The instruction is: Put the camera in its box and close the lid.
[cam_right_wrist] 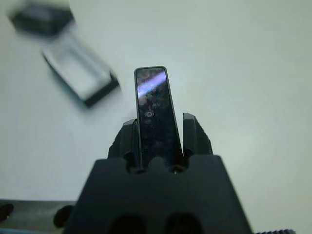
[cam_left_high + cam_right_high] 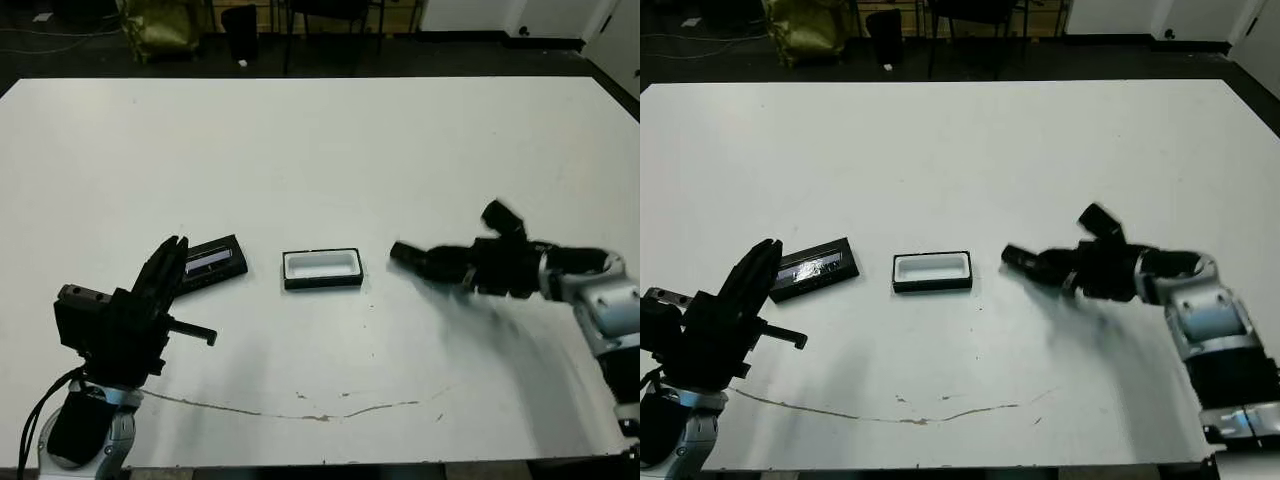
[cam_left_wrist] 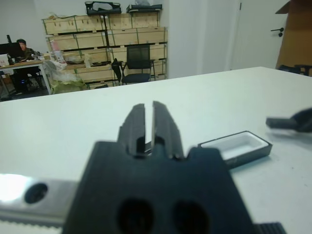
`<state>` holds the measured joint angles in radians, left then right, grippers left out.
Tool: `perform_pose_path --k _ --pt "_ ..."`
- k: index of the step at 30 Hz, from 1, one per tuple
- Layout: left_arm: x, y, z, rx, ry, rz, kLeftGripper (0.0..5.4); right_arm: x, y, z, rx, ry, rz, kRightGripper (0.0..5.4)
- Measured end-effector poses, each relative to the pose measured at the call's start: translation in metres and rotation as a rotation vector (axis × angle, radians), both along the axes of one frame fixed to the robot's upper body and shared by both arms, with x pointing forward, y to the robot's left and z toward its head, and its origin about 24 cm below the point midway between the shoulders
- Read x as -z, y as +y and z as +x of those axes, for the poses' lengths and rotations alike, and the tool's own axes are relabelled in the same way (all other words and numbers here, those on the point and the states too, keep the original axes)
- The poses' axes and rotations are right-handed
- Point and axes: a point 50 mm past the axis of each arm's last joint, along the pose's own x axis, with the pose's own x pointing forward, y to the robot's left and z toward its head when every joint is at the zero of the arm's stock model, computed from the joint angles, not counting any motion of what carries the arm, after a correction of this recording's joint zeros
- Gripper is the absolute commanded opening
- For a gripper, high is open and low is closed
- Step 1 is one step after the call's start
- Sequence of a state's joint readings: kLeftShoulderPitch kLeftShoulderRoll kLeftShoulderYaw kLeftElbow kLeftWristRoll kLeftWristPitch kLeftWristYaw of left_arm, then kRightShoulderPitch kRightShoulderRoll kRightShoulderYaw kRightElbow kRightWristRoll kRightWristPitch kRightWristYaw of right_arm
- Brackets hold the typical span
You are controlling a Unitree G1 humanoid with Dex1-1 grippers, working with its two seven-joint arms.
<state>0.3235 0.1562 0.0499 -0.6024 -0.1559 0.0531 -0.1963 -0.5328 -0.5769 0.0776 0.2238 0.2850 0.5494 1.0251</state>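
My right wrist view shows what the head views only blur: the camera (image 1: 156, 114), a slim glossy black bar, stands up between my right gripper's (image 1: 158, 131) two fingers, which are clamped on its lower part. In the head views that gripper (image 2: 412, 257) lies low over the table at centre right of the frame, pointing toward the box, the bar a dark stub at its tip.

The box (image 2: 322, 268) sits open near the middle of the frame, white lining showing, a little apart from the camera's tip. The lid (image 2: 212, 262) lies flat left of the box, its silvery strip facing up, and is not touching it.

My left gripper (image 2: 168, 262) rises at lower left, its tips just in front of the lid's near end. The left wrist view shows its two fingers (image 3: 165, 129) pressed nearly together with only a thin slit between, holding nothing.

The white table (image 2: 320, 150) carries a thin brownish crack or scratch near its front edge. Beyond it the left wrist view shows wooden shelving with crates, a black office chair, a door, and a person seated at a desk in the upper left.
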Motion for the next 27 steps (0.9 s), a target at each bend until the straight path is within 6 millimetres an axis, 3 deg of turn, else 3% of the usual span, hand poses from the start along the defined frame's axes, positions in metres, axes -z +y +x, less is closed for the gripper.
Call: perform_pose_path --k 10,20,27 --pt "0.001 -0.002 -0.001 0.006 -0.001 0.002 0.0 -0.045 0.033 0.02 -0.112 -0.082 0.11 0.64" --pt "0.005 -0.002 -0.004 -0.003 0.019 -0.002 0.0 -0.054 0.081 0.03 -0.267 -0.152 0.09 0.64" --pt "0.005 -0.002 -0.005 -0.006 0.022 -0.004 0.0 -0.045 0.107 0.033 -0.383 -0.123 -0.033 0.63"
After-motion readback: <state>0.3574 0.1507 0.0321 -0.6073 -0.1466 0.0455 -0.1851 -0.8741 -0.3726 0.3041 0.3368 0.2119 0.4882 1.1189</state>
